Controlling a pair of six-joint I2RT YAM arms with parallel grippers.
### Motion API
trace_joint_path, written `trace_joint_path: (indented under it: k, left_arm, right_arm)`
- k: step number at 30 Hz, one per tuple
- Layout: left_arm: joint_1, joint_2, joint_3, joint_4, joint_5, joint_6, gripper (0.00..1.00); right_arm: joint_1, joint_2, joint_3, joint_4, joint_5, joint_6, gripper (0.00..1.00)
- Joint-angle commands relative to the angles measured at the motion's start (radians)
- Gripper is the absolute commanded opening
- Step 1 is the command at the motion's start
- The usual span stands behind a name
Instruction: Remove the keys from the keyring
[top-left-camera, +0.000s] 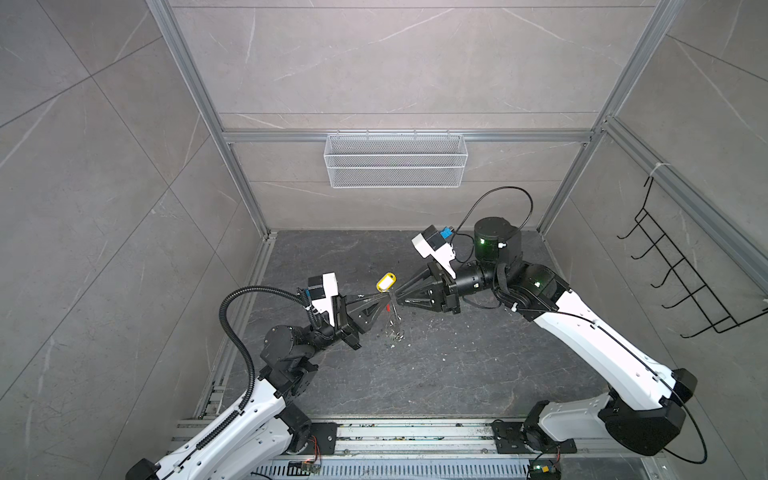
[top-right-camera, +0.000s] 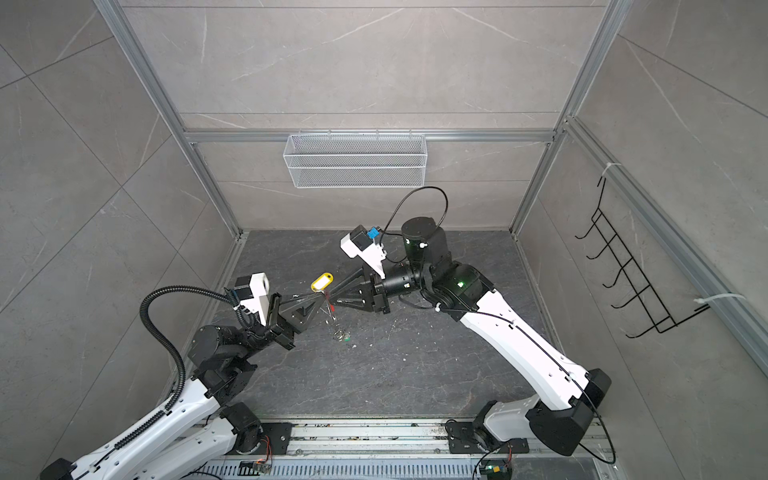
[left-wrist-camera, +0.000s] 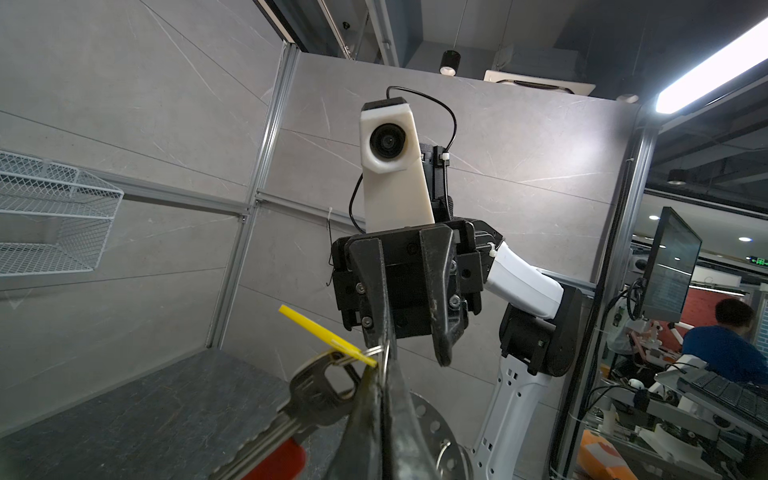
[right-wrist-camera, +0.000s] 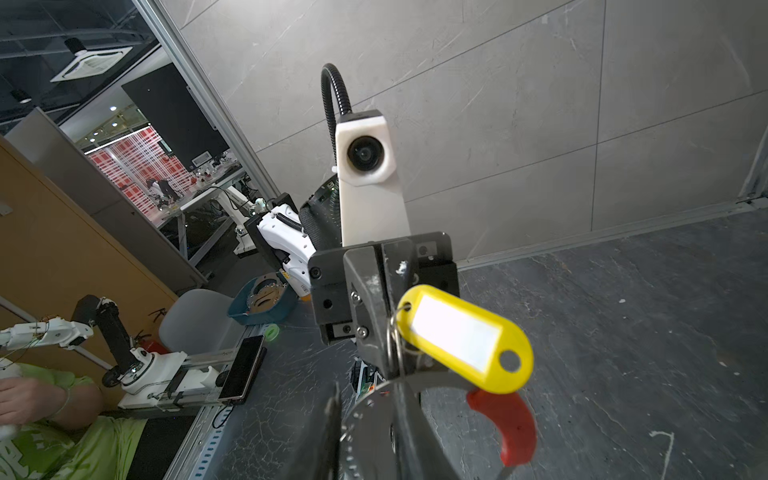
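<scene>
The left gripper (top-left-camera: 385, 296) is clamped fully shut, its 2 fingers pressed together on the thin grey wire of the keyring (right-wrist-camera: 436, 380), as far as the wrist views show. The right gripper (top-left-camera: 397, 298) meets it tip to tip above the middle of the table (top-left-camera: 457, 353). Its jaws stand partly apart: 1 finger (left-wrist-camera: 372, 286) lies against the ring beside the left fingertips, the other is free, and nothing shows clamped between them.

The yellow tag (right-wrist-camera: 465, 336) has a white label window that glares plain white, so no writing can be read on it. It hangs from a small split ring (right-wrist-camera: 395, 332) at the fingertips. In both top views its long axis runs from the tips toward the back wall, leaning slightly right. The left wrist view sees it edge-on.

1 silver key (left-wrist-camera: 309, 395) sits just beside the left fingers, its bow at the tag and its blade pointing away from the tips alongside the red sleeve (right-wrist-camera: 509, 424).

In both top views the keyring stretches from the fingertips toward the front of the table. Its far end is a blurred silver glint with a green speck, and I cannot tell whether that end touches the tabletop.
</scene>
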Motion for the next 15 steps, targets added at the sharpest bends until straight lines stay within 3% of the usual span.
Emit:
trace_joint_path:
  k: [1, 15]
  left_arm:
    - [0.004, -0.008, 0.042, 0.057, 0.007, 0.006, 0.0]
    - [0.004, -0.009, 0.046, 0.04, -0.001, 0.007, 0.0]
  right_arm:
    - [0.003, 0.021, 0.038, -0.03, 0.021, -0.024, 0.26]
    - [0.047, 0.063, 0.11, -0.088, 0.033, -0.073, 0.16]
